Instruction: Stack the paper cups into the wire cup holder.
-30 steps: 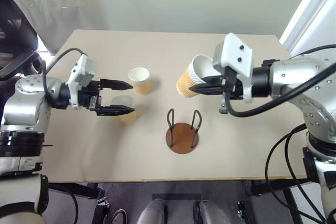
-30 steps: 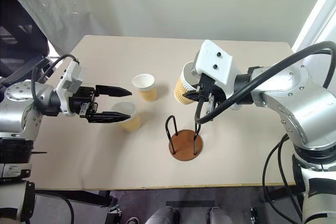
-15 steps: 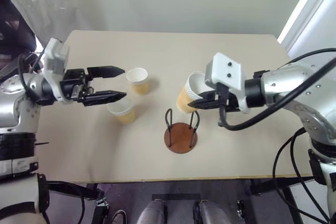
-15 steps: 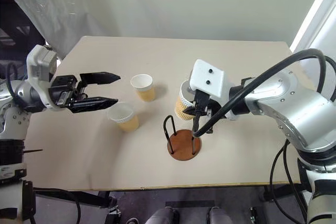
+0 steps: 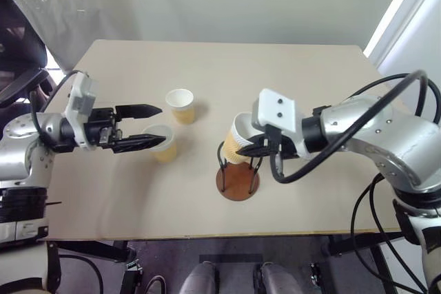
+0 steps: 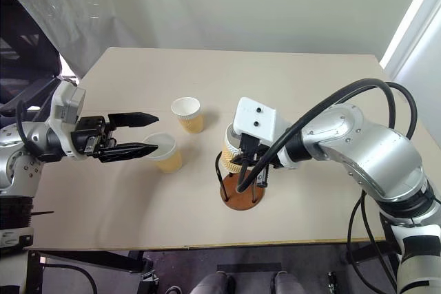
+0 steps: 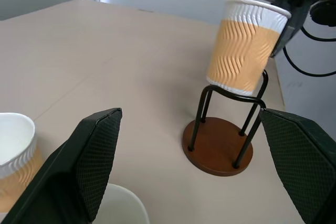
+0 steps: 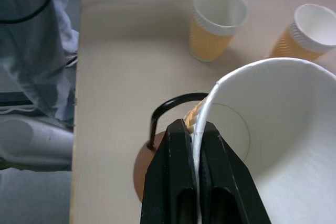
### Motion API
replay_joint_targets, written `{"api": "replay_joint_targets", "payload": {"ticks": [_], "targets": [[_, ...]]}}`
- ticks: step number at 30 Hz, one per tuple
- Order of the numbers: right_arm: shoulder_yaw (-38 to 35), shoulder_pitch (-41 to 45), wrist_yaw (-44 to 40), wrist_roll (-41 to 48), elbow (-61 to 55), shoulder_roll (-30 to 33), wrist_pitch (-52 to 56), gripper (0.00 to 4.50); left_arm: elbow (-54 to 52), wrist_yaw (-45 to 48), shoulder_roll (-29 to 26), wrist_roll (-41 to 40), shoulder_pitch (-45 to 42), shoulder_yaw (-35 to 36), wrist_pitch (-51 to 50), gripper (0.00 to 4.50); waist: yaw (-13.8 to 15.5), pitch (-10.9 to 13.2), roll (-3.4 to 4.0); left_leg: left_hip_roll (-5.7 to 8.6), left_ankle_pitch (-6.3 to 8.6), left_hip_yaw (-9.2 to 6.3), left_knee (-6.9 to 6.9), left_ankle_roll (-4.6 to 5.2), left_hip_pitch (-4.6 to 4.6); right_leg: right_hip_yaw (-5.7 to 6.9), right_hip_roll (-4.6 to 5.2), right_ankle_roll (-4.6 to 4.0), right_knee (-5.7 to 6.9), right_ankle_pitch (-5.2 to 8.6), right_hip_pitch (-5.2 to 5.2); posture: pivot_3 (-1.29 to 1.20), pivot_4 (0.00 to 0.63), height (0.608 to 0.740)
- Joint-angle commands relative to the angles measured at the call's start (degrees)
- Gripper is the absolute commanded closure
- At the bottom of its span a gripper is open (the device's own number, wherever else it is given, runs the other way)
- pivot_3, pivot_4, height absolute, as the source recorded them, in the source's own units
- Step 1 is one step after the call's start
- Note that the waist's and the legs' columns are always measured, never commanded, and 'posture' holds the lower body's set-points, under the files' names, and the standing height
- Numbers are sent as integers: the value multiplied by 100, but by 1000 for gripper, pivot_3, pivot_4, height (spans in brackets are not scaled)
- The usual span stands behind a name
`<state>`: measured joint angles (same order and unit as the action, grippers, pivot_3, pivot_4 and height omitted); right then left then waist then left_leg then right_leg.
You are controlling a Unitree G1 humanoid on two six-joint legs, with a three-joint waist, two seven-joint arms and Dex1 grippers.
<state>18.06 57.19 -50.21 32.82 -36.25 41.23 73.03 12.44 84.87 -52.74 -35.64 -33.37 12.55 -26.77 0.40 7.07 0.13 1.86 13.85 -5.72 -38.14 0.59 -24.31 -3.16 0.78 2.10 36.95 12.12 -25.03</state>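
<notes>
Cup (image 5: 238, 141) in my right gripper (image 8: 193, 145): small tapered paper cup, pale orange-tan ribbed wall, white inside, white rolled rim. My fingers are pinched shut on its rim, one inside, one outside. It hangs tilted, its bottom sitting in the top of the wire cup holder (image 5: 238, 178), between the two dark wire loops, not down on the base. Holder is a round reddish-brown disc with two upright black wire loops, standing near the front middle of the table (image 5: 310, 87).

Second cup (image 5: 162, 142) stands upright left of the holder, same look, mouth up. Third cup (image 5: 181, 105) stands upright a bit farther back and slightly right of the second, apart from it.

My left gripper (image 5: 141, 127) is at the left, pointing right toward the cups, jaws wide apart and holding nothing; its near fingertip lies over the second cup's rim in the head view, contact unclear.
</notes>
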Motion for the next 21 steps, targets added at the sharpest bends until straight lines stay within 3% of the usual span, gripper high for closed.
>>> {"api": "replay_joint_targets", "payload": {"ticks": [1,12,15,21], "targets": [[-57,160,51,162,-153,-48,77,4492,-72,16,-80,66,-44,26,113,0,0,0,0,0,0,0,0,0,0,0,0,0,0,0,0,0,150,740],[-27,159,279,234,-91,-234,149,4492,-93,30,-86,139,-22,27,136,0,-1,0,0,0,0,0,0,0,0,0,0,-2,1,-1,-1,0,150,740],[-30,192,322,248,-29,-281,200,3914,-96,26,-90,164,-29,14,134,0,-1,0,0,0,0,0,0,0,0,0,0,-3,1,-1,-2,0,150,740],[-12,213,394,226,-31,-311,199,1844,-84,41,-80,209,-68,-18,128,0,0,0,0,0,0,0,0,0,-1,0,0,-3,0,-1,-2,0,150,740]]}}
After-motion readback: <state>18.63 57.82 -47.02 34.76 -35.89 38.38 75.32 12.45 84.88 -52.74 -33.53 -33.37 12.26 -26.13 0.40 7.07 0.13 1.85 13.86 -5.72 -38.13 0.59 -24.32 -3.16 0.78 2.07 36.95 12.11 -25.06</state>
